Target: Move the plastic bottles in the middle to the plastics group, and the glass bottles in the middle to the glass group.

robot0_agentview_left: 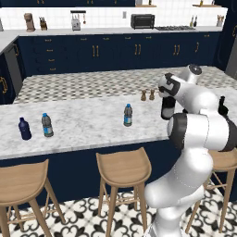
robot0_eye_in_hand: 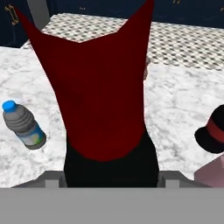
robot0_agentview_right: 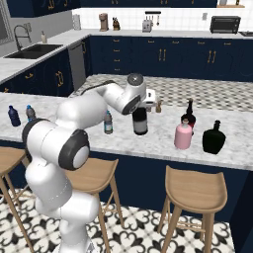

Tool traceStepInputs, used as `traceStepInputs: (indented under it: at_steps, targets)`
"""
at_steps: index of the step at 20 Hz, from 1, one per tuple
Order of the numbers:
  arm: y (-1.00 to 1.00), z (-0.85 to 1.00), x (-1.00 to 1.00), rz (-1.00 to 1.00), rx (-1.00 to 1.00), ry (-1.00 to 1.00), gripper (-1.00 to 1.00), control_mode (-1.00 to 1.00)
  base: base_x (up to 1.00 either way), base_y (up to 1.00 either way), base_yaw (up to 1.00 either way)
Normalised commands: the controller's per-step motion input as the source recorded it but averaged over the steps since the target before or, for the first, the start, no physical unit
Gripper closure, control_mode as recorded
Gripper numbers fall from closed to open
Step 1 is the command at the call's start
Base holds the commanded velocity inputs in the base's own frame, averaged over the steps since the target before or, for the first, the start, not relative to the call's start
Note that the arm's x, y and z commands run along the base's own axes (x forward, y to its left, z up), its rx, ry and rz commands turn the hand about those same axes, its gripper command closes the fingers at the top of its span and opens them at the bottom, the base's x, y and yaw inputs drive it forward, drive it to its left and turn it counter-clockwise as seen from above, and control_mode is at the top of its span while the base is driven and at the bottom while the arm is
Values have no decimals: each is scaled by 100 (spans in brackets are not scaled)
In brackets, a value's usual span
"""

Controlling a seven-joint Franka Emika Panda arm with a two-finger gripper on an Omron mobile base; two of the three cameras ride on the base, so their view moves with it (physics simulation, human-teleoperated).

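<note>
nothing sorted yet: tool [robot0_agentview_right: 140, 114] straddled wine bottle [robot0_agentview_right: 140, 122], grip unclear; water bottle [robot0_agentview_right: 107, 123] stood mid-counter [robot0_agentview_right: 158, 141].

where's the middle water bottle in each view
Left base view: water bottle stands centre on the counter, left of the arm.
Right base view: left of centre, just left of the wine bottle.
Hand view: at left, beside the wine bottle's red top.
Shared landmark: the wine bottle.
</note>
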Motion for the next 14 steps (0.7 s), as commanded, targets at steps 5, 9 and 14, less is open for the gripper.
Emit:
traceStepInputs:
  at_steps: [5,9,14]
  targets:
    - [-58,-3,2,0,0,0,100,-100,0,0,0]
    - [-37,0,14,0,0,0,100,-100,0,0,0]
    - [-25,0,16,0,0,-3,100,-100,0,0,0]
